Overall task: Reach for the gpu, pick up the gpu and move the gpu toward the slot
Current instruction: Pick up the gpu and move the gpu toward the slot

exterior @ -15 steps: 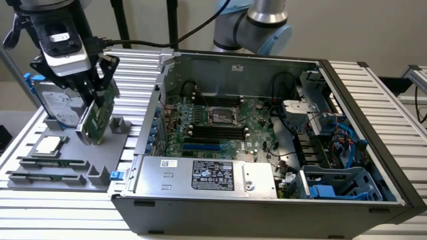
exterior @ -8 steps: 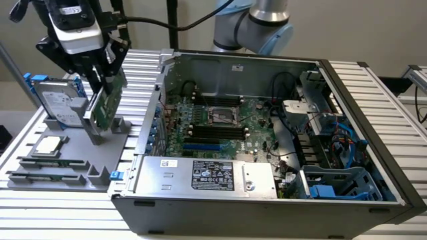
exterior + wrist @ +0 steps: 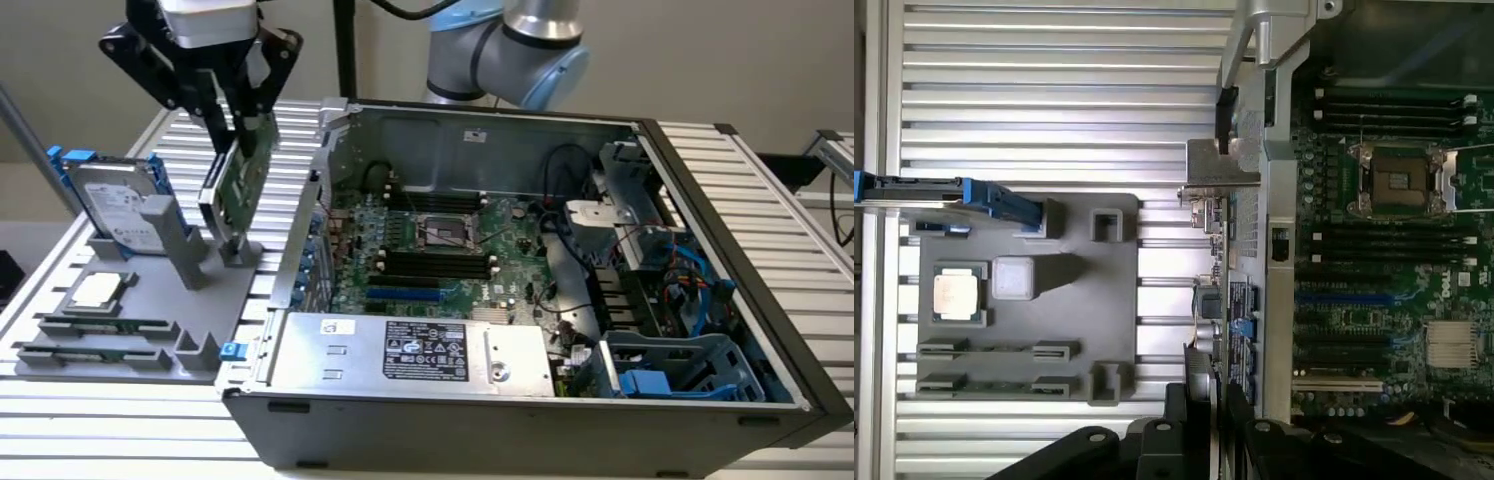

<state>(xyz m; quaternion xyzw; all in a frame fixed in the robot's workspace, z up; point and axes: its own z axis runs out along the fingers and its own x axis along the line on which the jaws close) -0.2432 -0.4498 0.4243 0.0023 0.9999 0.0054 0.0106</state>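
The gpu [image 3: 240, 185] is a thin green card, standing upright between the fingers of my gripper [image 3: 230, 120], which is shut on its upper edge. It hangs over the grey holder [image 3: 200, 300], next to the open computer case's side wall [image 3: 300, 230]. In the wrist view the gpu [image 3: 1212, 300] shows edge-on, its silver bracket [image 3: 1222, 165] at the far end and my gripper [image 3: 1204, 395] clamped on the near end. The holder's two gpu posts [image 3: 1104, 222] stand bare. The blue expansion slot [image 3: 400, 295] lies on the motherboard inside the case, as does the blue expansion slot [image 3: 1339, 298] in the wrist view.
A silver hard drive with blue rails [image 3: 114, 205] stands at the back of the holder. A processor chip [image 3: 96, 290] and memory sticks [image 3: 100, 325] lie at its front. Inside the case are the power supply [image 3: 414, 350], cables [image 3: 587, 290] and a blue drive cage [image 3: 667, 370].
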